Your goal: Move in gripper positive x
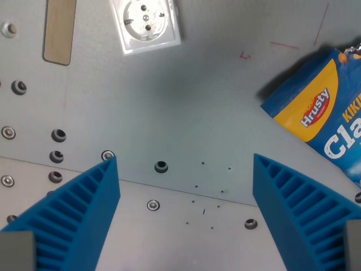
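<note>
My gripper (183,164) is open and empty. Its two blue ribbed fingers (84,203) rise from the lower corners of the wrist view, wide apart, above a grey metal table (186,96). Nothing lies between them but bare plate with bolt holes (161,166).
A blue and yellow snack bag (324,110) lies at the wrist view's right edge, partly cut off. A white socket (146,22) is set at the top. A slot in the plate, showing tan wood beneath (58,28), is at the top left. Screws and holes dot the left side.
</note>
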Robot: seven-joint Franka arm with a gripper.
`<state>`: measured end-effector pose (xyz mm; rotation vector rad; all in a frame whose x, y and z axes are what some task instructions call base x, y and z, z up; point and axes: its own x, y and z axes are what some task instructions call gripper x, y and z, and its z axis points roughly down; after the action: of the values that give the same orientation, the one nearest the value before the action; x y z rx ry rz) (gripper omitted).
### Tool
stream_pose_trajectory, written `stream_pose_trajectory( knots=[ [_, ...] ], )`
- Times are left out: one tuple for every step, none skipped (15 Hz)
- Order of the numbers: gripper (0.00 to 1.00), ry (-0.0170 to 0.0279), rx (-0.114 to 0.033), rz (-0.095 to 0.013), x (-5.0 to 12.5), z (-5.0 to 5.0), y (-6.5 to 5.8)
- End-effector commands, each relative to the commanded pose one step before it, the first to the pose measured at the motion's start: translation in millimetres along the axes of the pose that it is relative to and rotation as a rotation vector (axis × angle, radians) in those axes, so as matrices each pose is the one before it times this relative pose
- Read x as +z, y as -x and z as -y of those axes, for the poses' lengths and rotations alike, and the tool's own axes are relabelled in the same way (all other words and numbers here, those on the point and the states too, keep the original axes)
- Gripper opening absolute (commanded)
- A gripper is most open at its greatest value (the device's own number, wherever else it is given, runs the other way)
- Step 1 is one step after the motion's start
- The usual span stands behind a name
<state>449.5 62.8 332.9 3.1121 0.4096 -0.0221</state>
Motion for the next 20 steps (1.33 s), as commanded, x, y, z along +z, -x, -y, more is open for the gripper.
stream_pose_trajectory(
  knots=[
    [1.0, 0.00111, -0.0003, -0.0057, -2.84, 0.03, -4.75],
    [1.0, 0.0, 0.0, 0.0, 0.0, 0.0, -5.0],
    [1.0, 0.0, 0.0, 0.0, 0.0, 0.0, -5.0],
    [1.0, 0.0, 0.0, 0.0, 0.0, 0.0, -5.0],
    [1.0, 0.0, 0.0, 0.0, 0.0, 0.0, -5.0],
    [1.0, 0.0, 0.0, 0.0, 0.0, 0.0, -5.0],
    [1.0, 0.0, 0.0, 0.0, 0.0, 0.0, -5.0],
    [1.0, 0.0, 0.0, 0.0, 0.0, 0.0, -5.0],
    [1.0, 0.0, 0.0, 0.0, 0.0, 0.0, -5.0],
    [1.0, 0.0, 0.0, 0.0, 0.0, 0.0, -5.0],
    [1.0, 0.0, 0.0, 0.0, 0.0, 0.0, -5.0],
    [1.0, 0.0, 0.0, 0.0, 0.0, 0.0, -5.0],
    [1.0, 0.0, 0.0, 0.0, 0.0, 0.0, -5.0],
    [1.0, 0.0, 0.0, 0.0, 0.0, 0.0, -5.0],
    [1.0, 0.0, 0.0, 0.0, 0.0, 0.0, -5.0],
    [1.0, 0.0, 0.0, 0.0, 0.0, 0.0, -5.0],
    [1.0, 0.0, 0.0, 0.0, 0.0, 0.0, -5.0],
    [1.0, 0.0, 0.0, 0.0, 0.0, 0.0, -5.0],
    [1.0, 0.0, 0.0, 0.0, 0.0, 0.0, -5.0],
    [1.0, 0.0, 0.0, 0.0, 0.0, 0.0, -5.0]
  ],
)
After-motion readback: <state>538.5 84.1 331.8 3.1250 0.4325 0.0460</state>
